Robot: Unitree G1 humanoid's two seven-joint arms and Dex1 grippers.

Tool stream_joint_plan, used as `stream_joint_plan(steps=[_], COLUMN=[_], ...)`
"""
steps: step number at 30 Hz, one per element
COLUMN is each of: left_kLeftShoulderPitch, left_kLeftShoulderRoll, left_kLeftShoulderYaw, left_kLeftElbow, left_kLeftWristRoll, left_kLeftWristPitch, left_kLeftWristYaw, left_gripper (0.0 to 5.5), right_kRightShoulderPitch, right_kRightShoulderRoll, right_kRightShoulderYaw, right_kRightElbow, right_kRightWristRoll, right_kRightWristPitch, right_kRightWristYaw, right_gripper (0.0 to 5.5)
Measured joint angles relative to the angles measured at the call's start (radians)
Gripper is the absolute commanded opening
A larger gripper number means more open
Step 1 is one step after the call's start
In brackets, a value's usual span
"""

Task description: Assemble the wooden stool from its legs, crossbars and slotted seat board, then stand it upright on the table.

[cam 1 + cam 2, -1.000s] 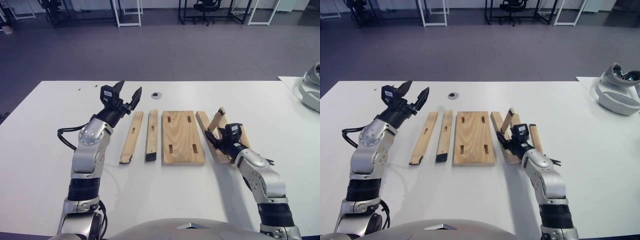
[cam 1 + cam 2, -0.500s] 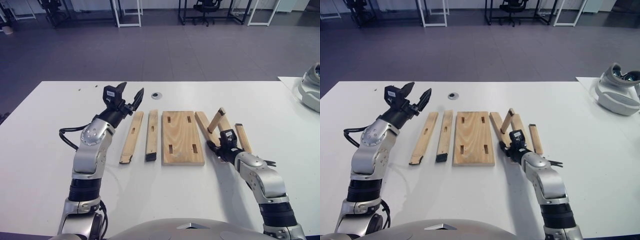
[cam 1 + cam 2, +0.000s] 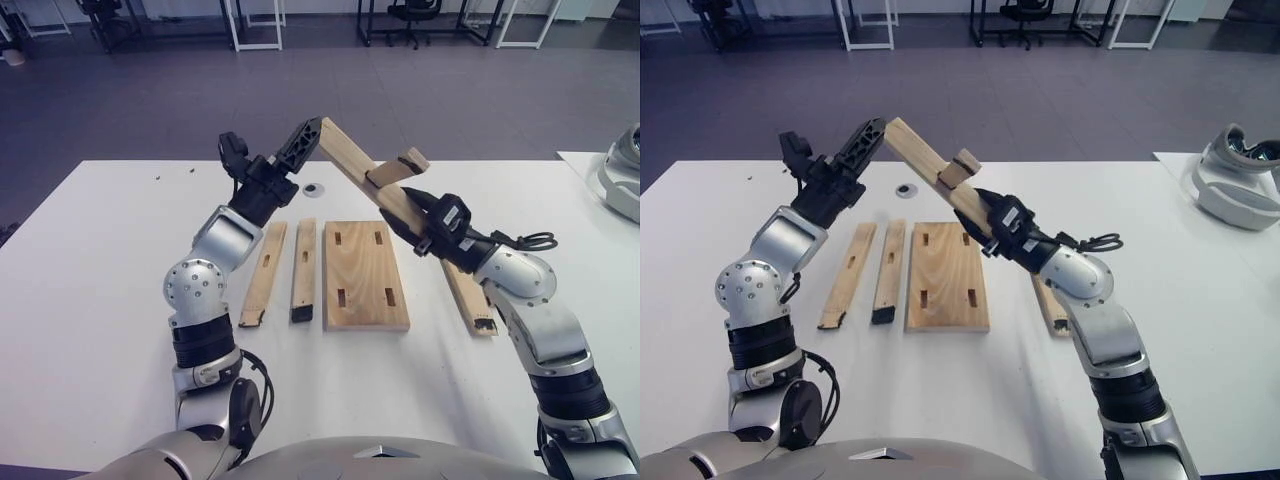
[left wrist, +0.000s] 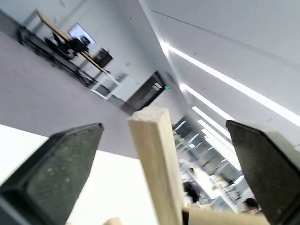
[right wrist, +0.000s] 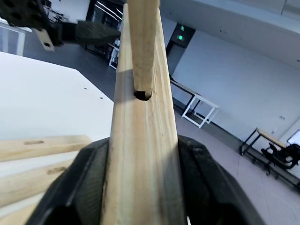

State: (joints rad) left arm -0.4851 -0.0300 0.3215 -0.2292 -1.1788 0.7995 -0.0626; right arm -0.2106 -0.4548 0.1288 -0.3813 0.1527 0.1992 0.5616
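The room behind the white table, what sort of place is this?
Probably a lab or open office workspace: white-framed desks and an office chair stand on a grey tiled floor, and a headset lies off to the right.

The right gripper [image 3: 418, 232] is black. The raised leg [image 3: 350, 160] clamped in it is pale yellowish wood with fine straight grain. The crossbar [image 3: 395, 168] socketed into that leg is the same pale wood, and the slot at the joint shows dark. The left gripper [image 3: 292, 155], at the leg's upper end, is dark grey to black. Below and between the grippers, the seat board [image 3: 365, 275] is light tan with flowing grain lines and four dark slots. The two legs [image 3: 265, 270] below the left gripper are pale wood with small dark slots and blackish near ends. The surface [image 3: 90, 270] is white, and the floor [image 3: 400, 90] beyond it is grey tile.
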Motion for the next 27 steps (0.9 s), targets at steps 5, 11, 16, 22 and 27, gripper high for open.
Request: stream_joint_plan(steps=[5, 11, 16, 22, 27], left_kLeftShoulderPitch=[0.0, 0.005, 0.045, 0.061, 0.065], left_kLeftShoulderRoll=[-0.013, -0.004, -0.003, 0.015, 0.038], left_kLeftShoulderYaw=[-0.016, -0.036, -0.051, -0.063, -0.077], left_kLeftElbow=[0.001, -0.026, -0.057, -0.056, -0.057], left_kLeftWristRoll=[-0.108, -0.145, -0.159, -0.159, -0.154], left_kLeftWristPitch=[0.025, 0.015, -0.001, -0.008, -0.008], left_kLeftWristYaw=[0.073, 0.079, 0.076, 0.075, 0.085], left_gripper=[3.95, 2.93, 2.08, 1.16, 1.11], right_kRightShoulderPitch=[-0.021, -0.02, -0.012, 0.016, 0.024], right_kRightShoulderRoll=[0.03, 0.032, 0.034, 0.044, 0.052], right_kRightShoulderYaw=[0.02, 0.029, 0.029, 0.031, 0.034], right_kRightElbow=[-0.026, -0.026, -0.026, -0.026, -0.03], right_kRightWristRoll=[0.0, 0.0, 0.003, 0.003, 0.002], right_kRightWristPitch=[-0.055, -0.061, -0.064, -0.064, -0.055], right_kRightWristYaw=[0.011, 0.022, 0.025, 0.024, 0.024], right_gripper=[2.09, 2.09, 2.09, 2.09, 2.57])
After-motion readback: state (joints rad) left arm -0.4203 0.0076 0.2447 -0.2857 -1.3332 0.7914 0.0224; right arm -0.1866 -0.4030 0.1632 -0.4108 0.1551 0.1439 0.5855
